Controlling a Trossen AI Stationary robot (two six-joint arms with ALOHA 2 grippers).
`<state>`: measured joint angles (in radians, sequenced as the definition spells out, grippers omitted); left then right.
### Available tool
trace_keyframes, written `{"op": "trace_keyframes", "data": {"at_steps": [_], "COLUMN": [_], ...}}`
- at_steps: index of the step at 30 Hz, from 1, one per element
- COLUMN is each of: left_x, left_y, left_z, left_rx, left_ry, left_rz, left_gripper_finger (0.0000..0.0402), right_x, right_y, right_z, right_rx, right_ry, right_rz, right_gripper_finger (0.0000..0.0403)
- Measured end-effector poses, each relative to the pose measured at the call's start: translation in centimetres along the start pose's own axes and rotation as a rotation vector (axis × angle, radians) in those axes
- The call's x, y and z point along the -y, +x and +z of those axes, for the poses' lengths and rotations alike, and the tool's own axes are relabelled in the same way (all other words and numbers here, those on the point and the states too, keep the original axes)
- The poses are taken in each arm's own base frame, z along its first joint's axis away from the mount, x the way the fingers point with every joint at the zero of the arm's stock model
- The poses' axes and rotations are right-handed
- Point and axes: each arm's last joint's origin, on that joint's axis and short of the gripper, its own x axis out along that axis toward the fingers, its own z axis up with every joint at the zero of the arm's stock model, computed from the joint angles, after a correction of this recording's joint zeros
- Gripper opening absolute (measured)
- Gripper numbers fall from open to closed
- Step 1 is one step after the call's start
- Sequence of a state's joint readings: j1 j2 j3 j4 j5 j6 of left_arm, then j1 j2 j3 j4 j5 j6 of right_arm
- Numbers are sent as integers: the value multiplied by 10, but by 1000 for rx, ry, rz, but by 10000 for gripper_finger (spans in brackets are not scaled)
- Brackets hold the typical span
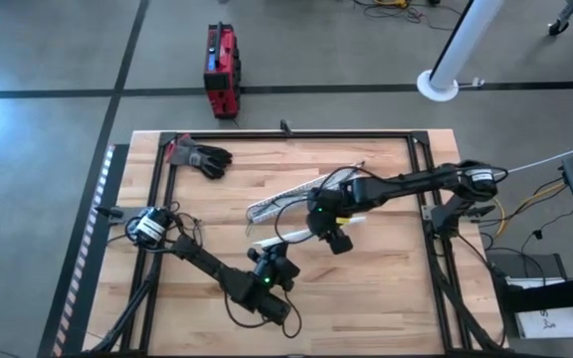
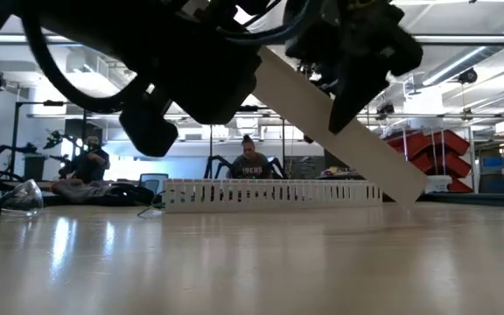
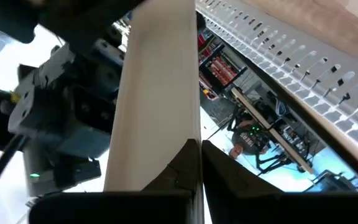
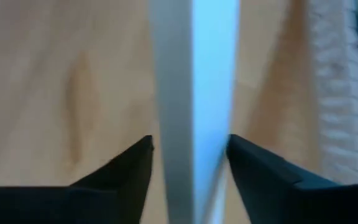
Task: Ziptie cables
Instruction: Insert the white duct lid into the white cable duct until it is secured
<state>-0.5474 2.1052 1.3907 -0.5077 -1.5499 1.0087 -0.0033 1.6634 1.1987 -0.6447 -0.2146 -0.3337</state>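
Pincers meet over mid-table: my right pincer (image 4: 190, 158) straddles the white lid (image 4: 194, 93), fingers apart on either side, while my left pincer (image 3: 201, 163), fingers together, seems pinched on its other end. I judge I'm carrying the lid between them towards the channel (image 1: 285, 198). Thin cables (image 1: 311, 189) lie by the channel. Wooden table (image 1: 386, 288), glove (image 1: 199, 156) at its far corner; people sit in the lab behind.

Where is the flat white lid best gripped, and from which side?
Across its narrow width, pinching the two long edges, coming square onto the flat face: the lid is a thin strip, and the right gripper straddles it that way.
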Motion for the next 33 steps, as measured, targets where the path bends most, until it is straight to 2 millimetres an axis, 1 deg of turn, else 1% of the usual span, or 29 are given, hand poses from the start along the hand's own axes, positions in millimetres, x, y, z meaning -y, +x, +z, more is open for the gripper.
{"op": "trace_keyframes", "data": {"at_steps": [3, 7, 8, 9, 12, 14, 17, 20, 22, 26, 28, 30, 33], "left_x": [-1, -2, -2, -2, -3, -3, -4, -3, -2, 2, 3, 5, 6], "left_y": [0, 1, 1, 2, 2, 2, 2, 2, 2, 0, -1, -2, -5], "left_z": [1, 2, 2, 2, 2, 2, 2, 3, 5, 9, 11, 15, 19], "left_rx": [7, 10, 11, 11, 27, 49, 84, 115, 133, 163, 173, 187, 209], "left_ry": [-37, -72, -87, -107, -222, -331, -566, -848, -1009, -1313, -1450, -1565, -1656], "left_rz": [-5, -9, -10, -11, -24, -45, -92, -163, -224, -401, -506, -606, -709], "left_gripper_finger": [0, 10, 15, 21, 46, 69, 108, 150, 174, 212, 226, 236, 245], "right_x": [-3, -12, -15, -19, -29, -36, -43, -47, -49, -55, -58, -59, -59], "right_y": [1, 1, 1, 1, 2, 2, 0, -3, -2, 7, 14, 21, 33], "right_z": [1, 3, 3, 5, 6, 6, 4, 1, -2, -9, -12, -17, -25], "right_rx": [-37, -70, -81, -96, -154, -212, -289, -339, -343, -318, -300, -280, -271], "right_ry": [-35, -68, -82, -99, -138, -170, -191, -169, -143, -75, -48, -10, 22], "right_rz": [-101, -165, -178, -203, -356, -471, -666, -827, -815, -550, -457, -445, -451], "right_gripper_finger": [142, 43, 23, 13, 17, 15, 6, 9, 16, 41, 58, 74, 95]}}
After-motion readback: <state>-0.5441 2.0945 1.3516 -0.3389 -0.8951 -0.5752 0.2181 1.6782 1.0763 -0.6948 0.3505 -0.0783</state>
